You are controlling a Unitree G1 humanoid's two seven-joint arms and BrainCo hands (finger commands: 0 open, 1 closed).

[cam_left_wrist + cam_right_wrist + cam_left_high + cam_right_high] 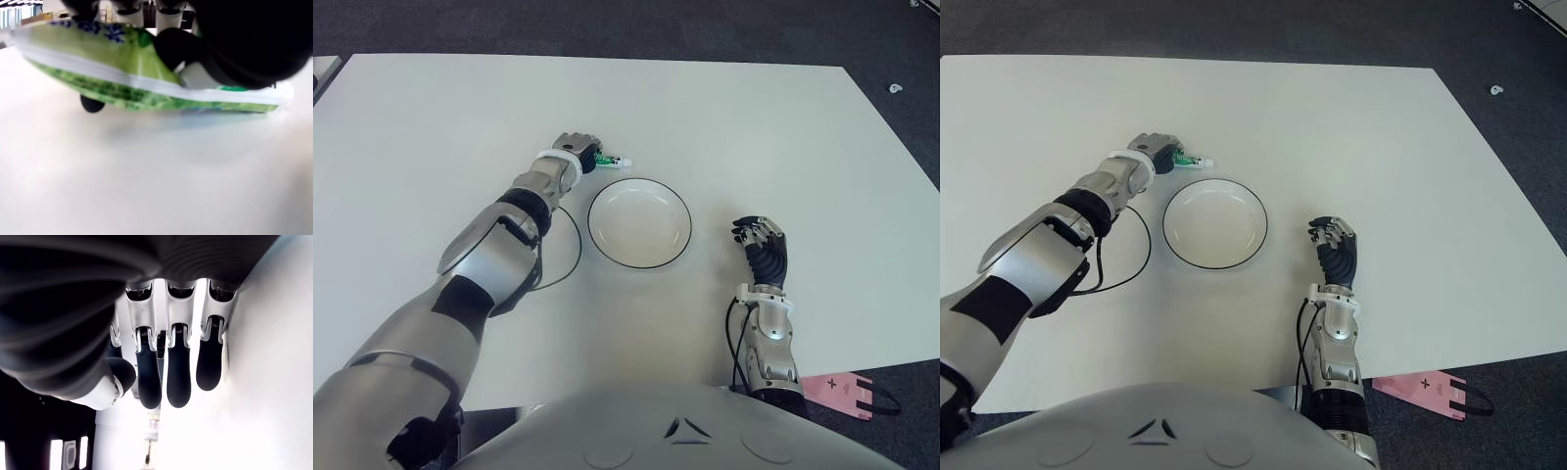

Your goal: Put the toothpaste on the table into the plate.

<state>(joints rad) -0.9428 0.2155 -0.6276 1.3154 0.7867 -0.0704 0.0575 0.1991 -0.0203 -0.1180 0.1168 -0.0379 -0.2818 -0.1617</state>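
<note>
Toothpaste tube, green-and-white soft plastic, clasped by left hand at 11 o'clock of empty black-rimmed white plate, apparently just above white bench; transfer pending; right hand relaxed, empty.

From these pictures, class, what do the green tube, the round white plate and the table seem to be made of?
Green toothpaste tube: apparently soft plastic, glossy, with a flat seam stripe; left hand grips it.
Round white plate: likely ceramic or melamine, smooth, dark rim line.
White table: probably laminate, matte and even.
</note>
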